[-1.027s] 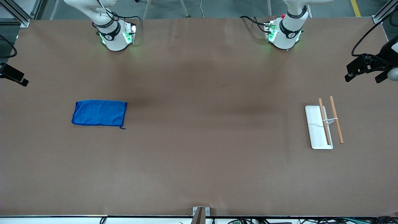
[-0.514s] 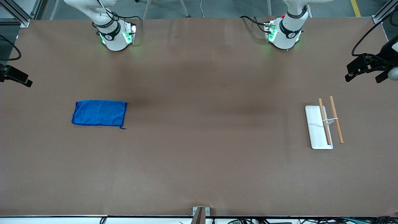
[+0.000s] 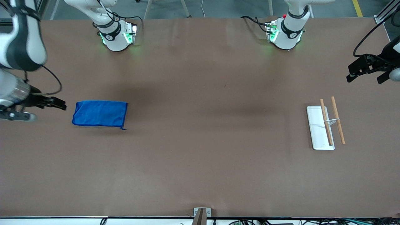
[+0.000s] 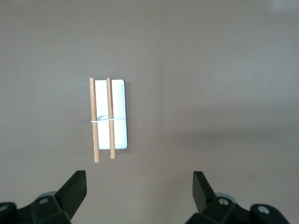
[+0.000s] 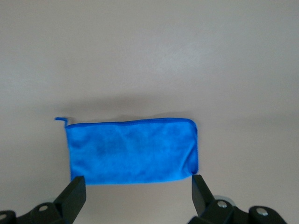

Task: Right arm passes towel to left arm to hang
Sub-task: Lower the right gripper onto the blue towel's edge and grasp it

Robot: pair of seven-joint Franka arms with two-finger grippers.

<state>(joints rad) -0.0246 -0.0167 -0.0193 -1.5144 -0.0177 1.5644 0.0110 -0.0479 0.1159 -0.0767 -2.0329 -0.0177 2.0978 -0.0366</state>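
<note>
On the brown counter [image 3: 200,156] the towel [image 3: 100,113] lay flat well below the right hand [image 3: 57,104], whose fingers stood apart and empty, so a shallow pinch risked slipping off the thin cloth, while the left hand [image 3: 365,73] waited open near the rack [image 3: 326,125].

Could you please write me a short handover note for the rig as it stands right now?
Right gripper: jaws open, empty, high above the towel at the right arm's end of the table.
Left gripper: jaws open, empty, waiting at the left arm's end, near the rack.
Towel: flat on the table, untouched.
Rack: white base with two wooden bars, nothing hung on it.
Done: nothing yet.
Left: right grasps and lifts the towel, passes it to the left gripper, left hangs it on the rack.
</note>
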